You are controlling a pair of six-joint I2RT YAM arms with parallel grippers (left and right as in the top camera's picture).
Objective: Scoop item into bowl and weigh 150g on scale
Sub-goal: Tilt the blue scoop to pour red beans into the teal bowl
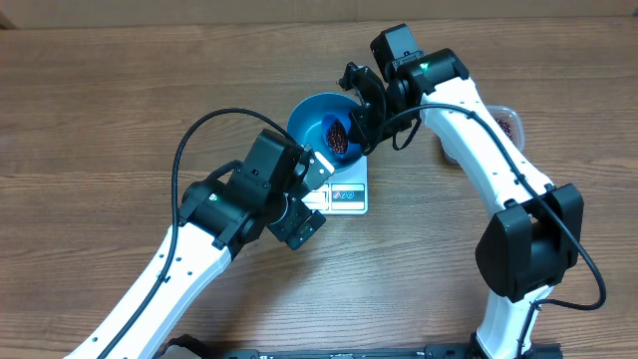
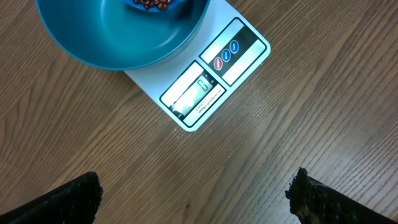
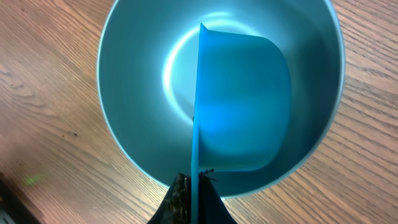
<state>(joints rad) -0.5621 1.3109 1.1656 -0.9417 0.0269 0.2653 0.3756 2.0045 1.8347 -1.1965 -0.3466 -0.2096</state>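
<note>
The teal bowl (image 1: 311, 118) stands on the white scale (image 1: 349, 194) and is empty. My right gripper (image 1: 365, 112) is shut on the handle of a small blue scoop (image 3: 242, 99), which holds a small heap of red-brown beans over the bowl (image 3: 137, 81). In the right wrist view the scoop hides the beans, and the gripper (image 3: 194, 200) clamps the thin handle. My left gripper (image 1: 311, 197) stands open just short of the scale's display edge (image 2: 205, 84). Only bare wood shows between its fingertips (image 2: 71, 199). The bowl (image 2: 112, 37) and a few beans (image 2: 152, 5) lie at that view's top.
A clear plastic tub (image 1: 508, 122) holding more beans sits at the right, behind the right arm. The wooden table (image 1: 120, 110) stretches left and forward of the scale.
</note>
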